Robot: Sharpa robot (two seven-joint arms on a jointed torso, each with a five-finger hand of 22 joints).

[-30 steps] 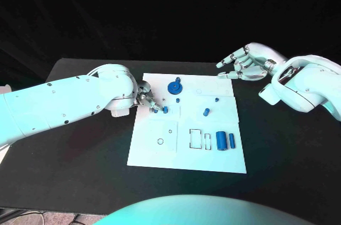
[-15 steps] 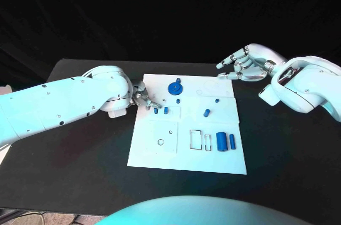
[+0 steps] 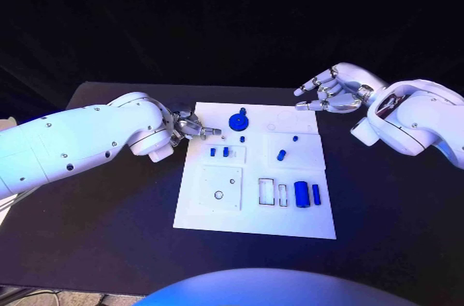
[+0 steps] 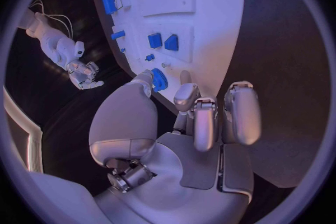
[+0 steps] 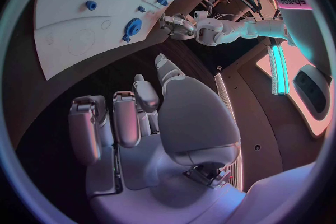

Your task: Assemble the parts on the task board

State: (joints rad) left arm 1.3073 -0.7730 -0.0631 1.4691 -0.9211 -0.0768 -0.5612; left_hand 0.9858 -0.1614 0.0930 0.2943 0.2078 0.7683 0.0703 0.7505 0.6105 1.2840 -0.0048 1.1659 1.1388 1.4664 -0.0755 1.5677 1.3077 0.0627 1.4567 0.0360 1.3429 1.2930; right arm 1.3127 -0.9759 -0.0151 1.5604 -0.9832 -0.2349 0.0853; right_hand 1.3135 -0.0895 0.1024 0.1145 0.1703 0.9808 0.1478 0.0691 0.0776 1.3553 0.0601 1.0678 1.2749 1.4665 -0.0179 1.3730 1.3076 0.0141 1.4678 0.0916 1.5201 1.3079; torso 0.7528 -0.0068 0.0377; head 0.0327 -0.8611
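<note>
A black table [image 3: 106, 219] against a dark background carries the white task board [image 3: 253, 212] at its middle, a flat plate with raised square panels and outlined rectangular slots. Small blue parts sit on it: a round gear-like disc [image 3: 237, 121] near the far edge, two short pieces [image 3: 219, 152] side by side on a panel just beside the left hand, a small peg [image 3: 281, 154] near the centre, and a thick cylinder [image 3: 302, 192] with a thinner one [image 3: 316, 193] beside it toward the near right. The left hand [image 3: 190, 128] hovers at the board's left edge, fingers loosely curled and empty. The right hand [image 3: 332, 91] hangs off the far right corner, fingers curled, holding nothing
</note>
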